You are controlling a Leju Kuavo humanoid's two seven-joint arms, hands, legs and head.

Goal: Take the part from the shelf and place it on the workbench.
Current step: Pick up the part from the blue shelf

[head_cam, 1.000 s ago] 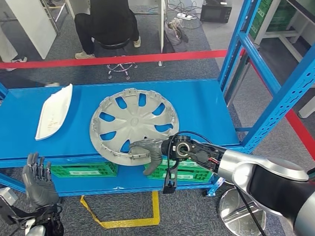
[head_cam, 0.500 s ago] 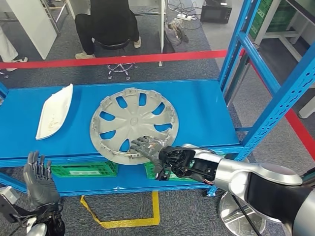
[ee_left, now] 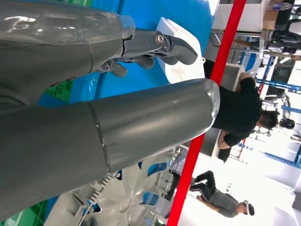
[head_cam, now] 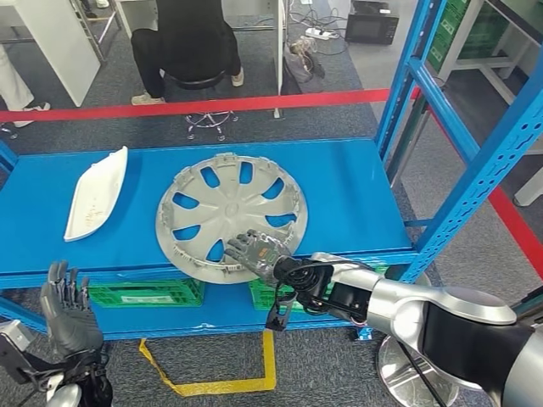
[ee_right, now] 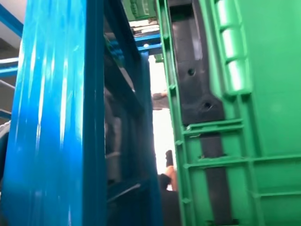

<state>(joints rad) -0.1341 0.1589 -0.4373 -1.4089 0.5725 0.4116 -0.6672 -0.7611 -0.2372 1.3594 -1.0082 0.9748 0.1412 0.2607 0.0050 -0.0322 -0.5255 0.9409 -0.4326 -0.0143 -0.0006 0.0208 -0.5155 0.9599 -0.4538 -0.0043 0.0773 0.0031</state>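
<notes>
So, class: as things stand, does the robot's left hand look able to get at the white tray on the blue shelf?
Probably yes. The left hand hangs open below the shelf's front edge, and the white tray lies up beyond it with nothing between them.

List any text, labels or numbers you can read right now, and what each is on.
None can be read.
Wheel cover: no legible logo or marking.
White part: faint brownish marks, too blurred to read as text.
Green crates under the shelf: no label readable.

Silver hubcap [head_cam: 231,216] flat on blue shelf [head_cam: 359,191]
</notes>
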